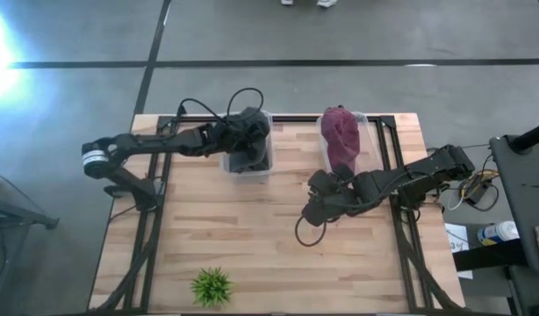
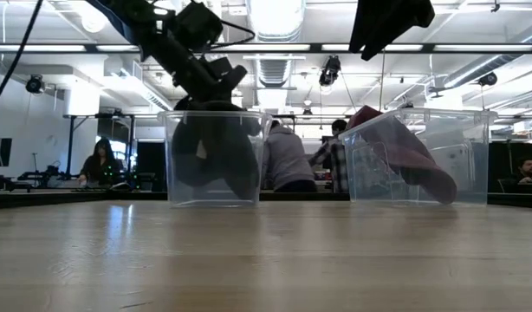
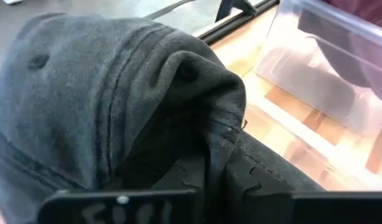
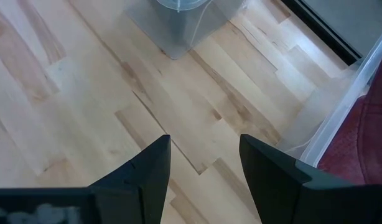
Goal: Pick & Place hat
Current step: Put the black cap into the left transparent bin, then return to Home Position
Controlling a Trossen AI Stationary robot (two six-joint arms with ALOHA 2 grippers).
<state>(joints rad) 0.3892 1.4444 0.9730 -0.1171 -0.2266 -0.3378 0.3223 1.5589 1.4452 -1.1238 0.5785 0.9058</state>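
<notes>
A dark grey hat [image 3: 116, 93] fills the left wrist view and shows inside the left clear bin [image 1: 248, 168], [image 2: 181, 156]. My left gripper [image 1: 249, 140] reaches into the top of that bin and is shut on the hat. A maroon hat [image 1: 341, 133], [image 2: 405, 152] lies tilted in the right clear bin [image 1: 368, 132], its upper part leaning on the bin's wall. My right gripper [image 4: 203, 162], [image 1: 315, 209] is open above bare table in front of that bin and touches nothing. My left gripper pinches a bunched fold of the grey hat's cloth [image 3: 219, 134] between its two fingers [image 3: 259, 177]. It slants down into the bin from the table's left. The hat [image 2: 218, 156] hangs below it inside the bin; whether its lower end rests on the bin floor I cannot tell.
The two bins stand side by side near the table's far edge. A small green plant [image 1: 212, 286] sits at the near edge. Bare wood [image 1: 243, 228] spreads between the bins and the plant. People sit in the room behind the table [image 2: 285, 160].
</notes>
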